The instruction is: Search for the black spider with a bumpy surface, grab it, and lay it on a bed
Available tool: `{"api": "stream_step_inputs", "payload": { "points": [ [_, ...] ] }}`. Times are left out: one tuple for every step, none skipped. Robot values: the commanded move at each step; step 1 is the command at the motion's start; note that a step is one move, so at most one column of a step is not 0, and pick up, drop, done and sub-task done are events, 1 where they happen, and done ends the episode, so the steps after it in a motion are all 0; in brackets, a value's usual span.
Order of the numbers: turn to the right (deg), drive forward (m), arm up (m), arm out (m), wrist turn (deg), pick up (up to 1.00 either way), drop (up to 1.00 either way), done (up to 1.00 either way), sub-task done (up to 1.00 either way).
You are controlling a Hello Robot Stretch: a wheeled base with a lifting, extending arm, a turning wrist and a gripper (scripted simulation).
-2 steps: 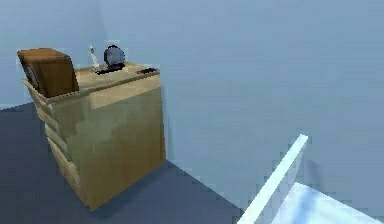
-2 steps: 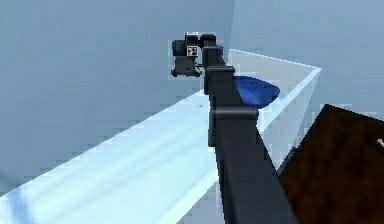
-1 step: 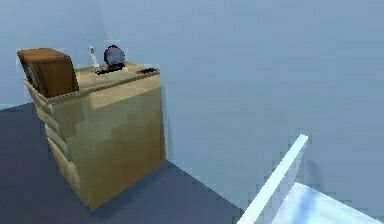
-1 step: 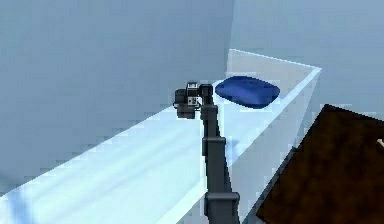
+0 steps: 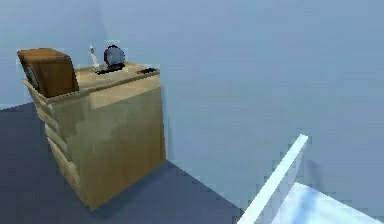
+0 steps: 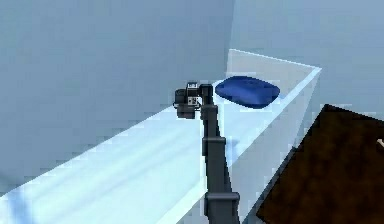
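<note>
Arm (image 6: 214, 150) is out over the bed (image 6: 120, 172), jaws near the blue pillow (image 6: 247, 92): looks like the laying-down stage, but I cannot tell if they hold the spider or where it is.

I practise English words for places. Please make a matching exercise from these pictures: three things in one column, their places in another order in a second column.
1. blue oval pillow
2. brown boxy thing
3. light wooden dresser

A. on the dark floor, by the blue wall
B. on the white bed
C. on the dresser's top, at its left end

Pairs: 1-B; 2-C; 3-A.
</note>
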Motion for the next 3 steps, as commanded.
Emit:
{"api": "stream_step_inputs", "payload": {
  "points": [
    [0.0,0.0,0.0,0.0,0.0,0.0,1.0,0.0,0.0],
    [0.0,0.0,0.1,0.0,0.0,0.0,0.0,0.0,0.0],
    [0.0,0.0,0.0,-0.08,0.0,0.0,0.0,0.0,0.0]
  ]
}}
